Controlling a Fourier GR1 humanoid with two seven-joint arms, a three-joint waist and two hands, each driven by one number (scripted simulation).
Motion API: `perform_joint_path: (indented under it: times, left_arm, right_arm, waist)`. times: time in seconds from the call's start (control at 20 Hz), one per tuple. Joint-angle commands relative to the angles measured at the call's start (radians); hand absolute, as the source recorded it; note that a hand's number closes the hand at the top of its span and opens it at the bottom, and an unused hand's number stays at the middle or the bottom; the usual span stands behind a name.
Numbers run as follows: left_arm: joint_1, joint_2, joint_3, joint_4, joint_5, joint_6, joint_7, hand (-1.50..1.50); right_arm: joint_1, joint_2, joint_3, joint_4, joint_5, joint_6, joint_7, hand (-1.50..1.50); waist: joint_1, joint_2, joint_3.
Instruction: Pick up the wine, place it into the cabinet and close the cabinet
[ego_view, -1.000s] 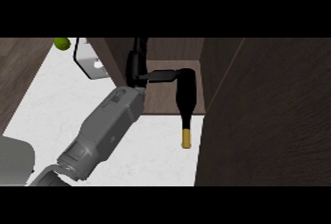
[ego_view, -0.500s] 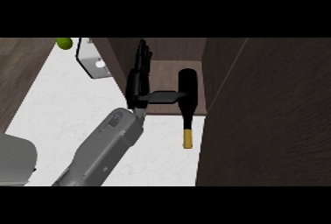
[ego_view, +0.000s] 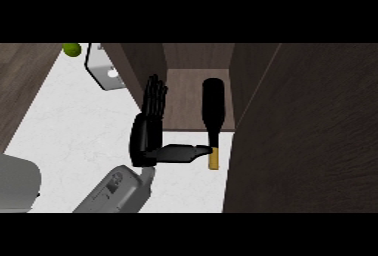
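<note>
The wine bottle is lying on its side. Its dark body is resting on the brown floor of the cabinet, and its neck and gold cap are sticking out over the white tabletop. So the bottle is only partly inside.

One robot hand is showing, next to the bottle on its left side. Which arm it belongs to is hard to tell; it looks like the left one. Its fingers are pointing straight up along the cabinet's left wall, spread flat and not curled. Its thumb is sticking out sideways, and the tip is touching the bottle's neck just above the gold cap. The robot hand is not holding anything.

It looks like the putting-in step is almost finished. The next move probably is pulling the hand back, while the bottle is staying where it is. Then the big dark door on the right is needing to swing shut, and the cap must not be in its way.

A green fruit and a grey and white thing are sitting far back on the tabletop.
</note>
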Motion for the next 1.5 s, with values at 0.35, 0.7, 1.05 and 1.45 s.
perform_joint_path:
  times: [0.35,0.7,1.05,1.45]
  left_arm:
    - [0.303,0.046,-0.152,-0.333,-0.107,0.083,-0.023,-1.5]
    - [0.44,0.18,-0.092,-0.462,-0.088,0.044,-0.043,-1.5]
    - [0.554,0.299,-0.008,-0.524,-0.033,-0.051,-0.063,-1.5]
    - [0.726,0.432,0.135,-0.643,0.08,-0.195,-0.119,-1.5]
  right_arm:
    - [0.009,-0.145,0.014,-0.182,-0.087,0.101,0.16,1.5]
    - [0.06,-0.157,0.274,-0.166,-0.087,0.183,0.132,1.5]
    - [-0.046,-0.103,0.449,-0.174,0.04,0.137,0.213,1.5]
    - [-0.186,0.063,0.589,-0.032,0.077,0.015,0.36,1.5]
  waist:
    - [-0.007,0.006,-0.001]
    - [-0.009,0.004,-0.001]
    - [-0.008,0.006,-0.003]
    - [0.016,0.002,-0.007]
